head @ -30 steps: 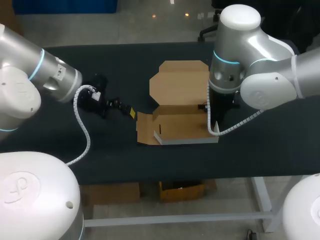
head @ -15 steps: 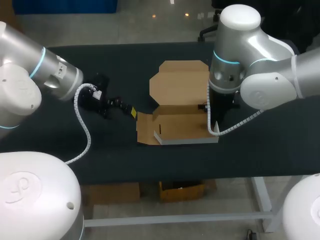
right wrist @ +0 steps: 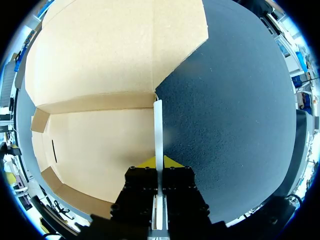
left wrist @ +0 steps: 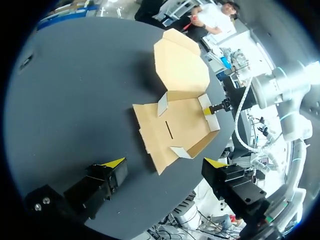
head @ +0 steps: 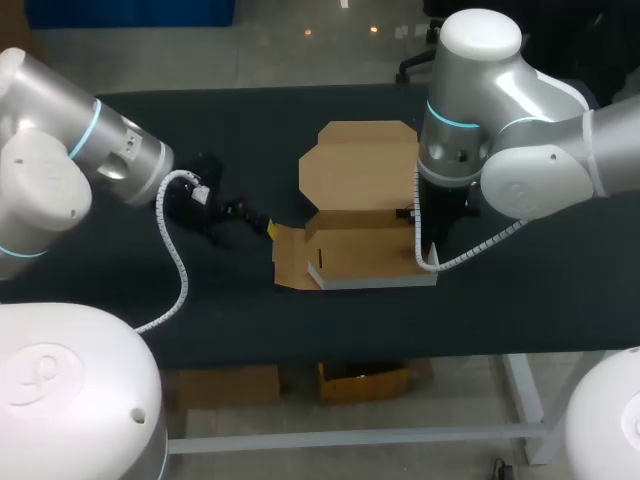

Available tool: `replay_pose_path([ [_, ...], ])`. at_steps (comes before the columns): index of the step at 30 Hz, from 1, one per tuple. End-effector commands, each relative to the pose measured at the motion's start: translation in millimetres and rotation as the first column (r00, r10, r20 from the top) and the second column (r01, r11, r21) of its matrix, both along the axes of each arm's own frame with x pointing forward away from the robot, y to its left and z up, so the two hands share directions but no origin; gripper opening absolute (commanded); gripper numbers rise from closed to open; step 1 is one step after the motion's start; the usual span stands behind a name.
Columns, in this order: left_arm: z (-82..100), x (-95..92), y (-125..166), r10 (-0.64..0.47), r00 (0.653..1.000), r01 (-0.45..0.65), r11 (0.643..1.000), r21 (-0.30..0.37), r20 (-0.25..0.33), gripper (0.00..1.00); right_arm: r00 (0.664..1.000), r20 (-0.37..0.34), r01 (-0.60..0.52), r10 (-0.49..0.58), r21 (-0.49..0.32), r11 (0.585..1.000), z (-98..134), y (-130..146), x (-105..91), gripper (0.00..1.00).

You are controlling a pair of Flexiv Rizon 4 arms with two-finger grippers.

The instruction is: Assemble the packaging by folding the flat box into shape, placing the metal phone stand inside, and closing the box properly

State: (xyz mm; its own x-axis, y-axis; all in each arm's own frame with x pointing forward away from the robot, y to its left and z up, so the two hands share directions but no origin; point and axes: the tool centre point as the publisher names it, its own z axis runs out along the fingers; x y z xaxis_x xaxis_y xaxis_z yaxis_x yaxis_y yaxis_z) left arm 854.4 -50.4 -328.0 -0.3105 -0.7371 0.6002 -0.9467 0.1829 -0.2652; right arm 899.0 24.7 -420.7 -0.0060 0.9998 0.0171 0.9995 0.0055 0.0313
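Cardboard box (head: 362, 180) (matte, tan) half-folded.

We find room to pass over the table (head: 240, 310) left of and in front of the box (head: 360, 255), where our left gripper (left wrist: 164, 162) hangs spread wide, while our right arm (head: 480, 150) looms over the box's right wall, which our right gripper (right wrist: 159, 161) pinches.

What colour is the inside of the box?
Plain light brown; the box shows best in the right wrist view.
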Motion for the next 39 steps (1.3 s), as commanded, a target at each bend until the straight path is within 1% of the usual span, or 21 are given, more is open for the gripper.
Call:
replay_pose_path([
  [1,-18.1,16.4,-11,0.006,1.000,-0.006,1.000,-0.004,-0.026,1.00,1.000,-0.001,0.000,0.000,-0.001,1.000,0,0,-0.4,0.00],
  [6,-31.4,23.6,-17,0.031,0.999,-0.032,0.999,-0.033,-0.040,1.00,1.000,-0.001,0.000,0.000,-0.001,1.000,0,0,-0.4,0.00],
  [11,-40.4,29.9,-19,0.050,0.997,-0.053,0.997,-0.059,-0.061,1.00,1.000,-0.001,0.000,0.000,-0.001,1.000,0,0,-0.4,0.00],
  [15,-46.5,29.4,-23,0.054,0.995,-0.061,0.995,-0.082,-0.083,0.98,1.000,-0.001,0.000,0.000,-0.001,1.000,0,0,-0.4,0.00],
  [17,-49.9,28.4,-26,0.058,0.994,-0.067,0.993,-0.095,-0.095,0.87,1.000,-0.001,0.000,0.000,-0.001,1.000,0,0,-0.4,0.00],
  [18,-51.7,27.9,-28,0.059,0.994,-0.069,0.993,-0.098,-0.097,0.87,1.000,-0.001,0.000,0.000,-0.001,1.000,0,0,-0.4,0.00],
  [19,-53.3,27.4,-30,0.059,0.993,-0.069,0.993,-0.100,-0.102,0.79,1.000,-0.001,0.000,0.000,-0.001,1.000,0,0,-0.4,0.00],
  [22,-57.2,25.6,-36,0.056,0.991,-0.070,0.992,-0.108,-0.119,0.65,1.000,-0.001,0.000,0.000,-0.001,1.000,0,0,-0.4,0.00],
  [25,-58.7,23.8,-41,0.057,0.989,-0.072,0.992,-0.107,-0.134,0.56,1.000,-0.001,0.000,0.000,-0.001,1.000,0,0,-0.4,0.00],
  [26,-59.5,23.4,-42,0.056,0.989,-0.072,0.992,-0.108,-0.137,0.49,1.000,-0.001,0.000,0.000,-0.001,1.000,0,0,-0.4,0.00],
  [27,-60.3,23.1,-44,0.056,0.988,-0.072,0.992,-0.107,-0.142,0.46,1.000,-0.001,0.000,0.000,-0.001,1.000,0,0,-0.4,0.00],
  [30,-63.1,22.1,-49,0.057,0.986,-0.074,0.992,-0.105,-0.155,0.43,1.000,-0.001,0.000,0.000,-0.001,1.000,0,0,-0.4,0.00],
  [31,-63.6,21.9,-50,0.057,0.986,-0.074,0.992,-0.105,-0.156,0.39,1.000,-0.001,0.000,0.000,-0.001,1.000,0,0,-0.4,0.00],
  [34,-64.4,21.1,-53,0.066,0.984,-0.081,0.993,-0.089,-0.165,0.32,1.000,-0.001,0.000,0.000,-0.001,1.000,0,0,-0.4,0.00],
  [35,-64.3,20.5,-54,0.067,0.984,-0.082,0.993,-0.084,-0.167,0.27,1.000,-0.001,0.000,0.000,-0.001,1.000,0,0,-0.4,0.00],
  [36,-63.9,19.8,-56,0.073,0.984,-0.085,0.994,-0.068,-0.164,0.18,1.000,-0.001,0.000,0.000,-0.001,1.000,0,0,-0.4,0.00],
  [37,-63.4,19.0,-57,0.078,0.984,-0.089,0.994,-0.061,-0.162,0.08,1.000,-0.001,0.000,0.000,-0.001,1.000,0,0,-0.4,0.00],
  [38,-62.7,18.2,-58,0.081,0.984,-0.091,0.994,-0.059,-0.161,0.00,1.000,-0.001,0.000,0.000,-0.001,1.000,0,0,-0.4,0.00],
  [39,-61.7,17.4,-58,0.090,0.984,-0.098,0.994,-0.044,-0.154,0.00,1.000,-0.001,0.000,0.000,-0.001,1.000,0,0,-0.4,0.00],
])
